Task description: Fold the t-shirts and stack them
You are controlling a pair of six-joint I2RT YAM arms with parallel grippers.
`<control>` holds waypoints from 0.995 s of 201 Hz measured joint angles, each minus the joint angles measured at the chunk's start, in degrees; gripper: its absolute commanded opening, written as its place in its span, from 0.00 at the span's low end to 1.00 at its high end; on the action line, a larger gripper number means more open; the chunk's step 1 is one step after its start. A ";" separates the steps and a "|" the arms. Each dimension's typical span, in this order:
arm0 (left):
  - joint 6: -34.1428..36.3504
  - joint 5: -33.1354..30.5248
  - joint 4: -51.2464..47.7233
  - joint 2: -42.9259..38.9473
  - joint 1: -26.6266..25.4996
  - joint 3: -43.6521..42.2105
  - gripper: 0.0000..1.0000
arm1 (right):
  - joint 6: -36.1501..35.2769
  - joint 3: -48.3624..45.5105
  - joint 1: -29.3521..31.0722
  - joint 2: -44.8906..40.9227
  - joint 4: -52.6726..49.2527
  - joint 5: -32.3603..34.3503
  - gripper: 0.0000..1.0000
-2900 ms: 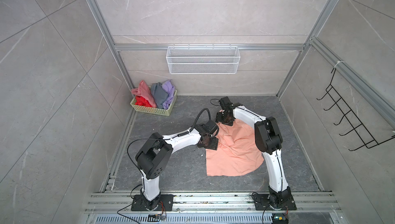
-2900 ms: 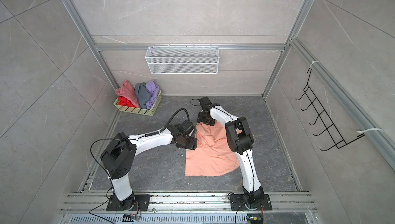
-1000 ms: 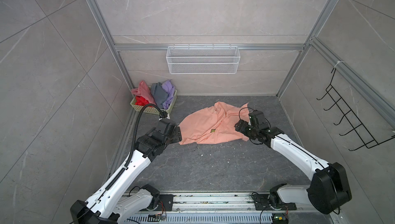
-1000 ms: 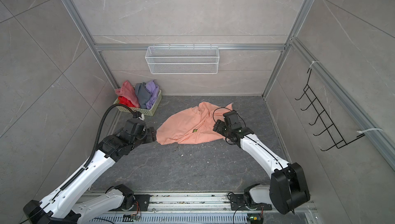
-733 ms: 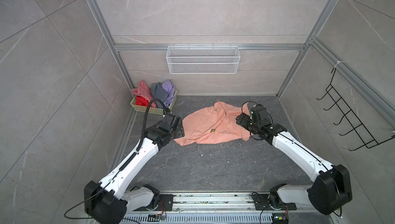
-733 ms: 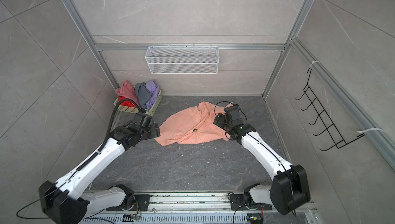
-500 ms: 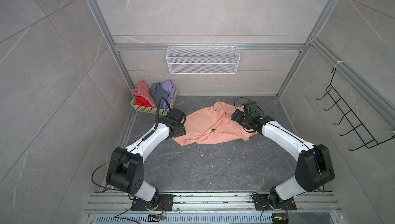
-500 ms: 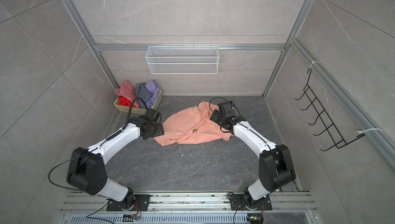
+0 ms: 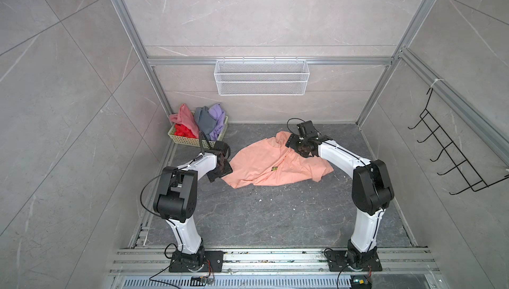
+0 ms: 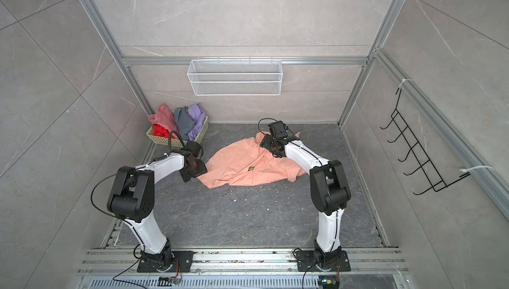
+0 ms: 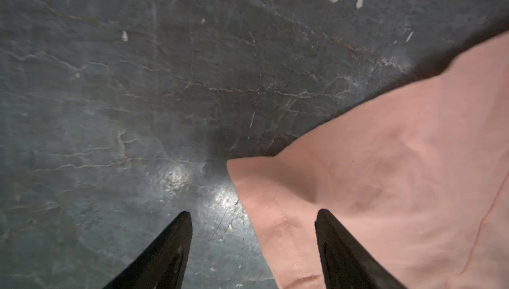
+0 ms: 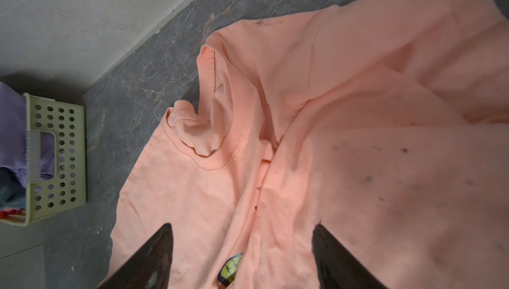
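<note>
A peach-orange t-shirt (image 9: pixel 275 165) (image 10: pixel 248 165) lies crumpled across the dark floor, its small green-yellow graphic (image 12: pixel 231 269) facing up. My left gripper (image 9: pixel 223 170) (image 10: pixel 195 173) (image 11: pixel 253 213) is open and low at the shirt's left hem corner (image 11: pixel 275 218). One finger is over the cloth, the other over bare floor. My right gripper (image 9: pixel 298 147) (image 10: pixel 271 145) (image 12: pixel 242 225) is open above the chest, just below the collar (image 12: pixel 220 108), holding nothing. Pink (image 9: pixel 183 116), red (image 9: pixel 183 131), grey (image 9: pixel 203 121) and lavender (image 9: pixel 216 114) t-shirts are heaped in the basket.
The pale green lattice basket (image 9: pixel 183 140) (image 12: pixel 55 158) stands in the back left corner by the wall. A white wire shelf (image 9: pixel 261 81) hangs on the back wall and a black hook rack (image 9: pixel 454 158) on the right wall. White specks (image 9: pixel 259 199) dot the floor.
The left arm has swung outward to the left side of the shirt. The left gripper has come up to its left corner, and the right gripper has risen over the collar area.
</note>
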 measured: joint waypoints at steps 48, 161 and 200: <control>-1.05 2.45 2.58 1.79 0.42 0.02 0.46 | -1.55 10.69 0.74 9.20 -6.23 1.64 0.71; -2.25 5.64 5.77 2.73 0.87 0.37 0.00 | -2.75 25.62 1.57 22.91 -17.35 7.13 0.10; -2.54 5.92 5.77 2.12 0.87 0.35 0.00 | -3.78 26.10 1.68 22.08 -17.11 7.96 0.00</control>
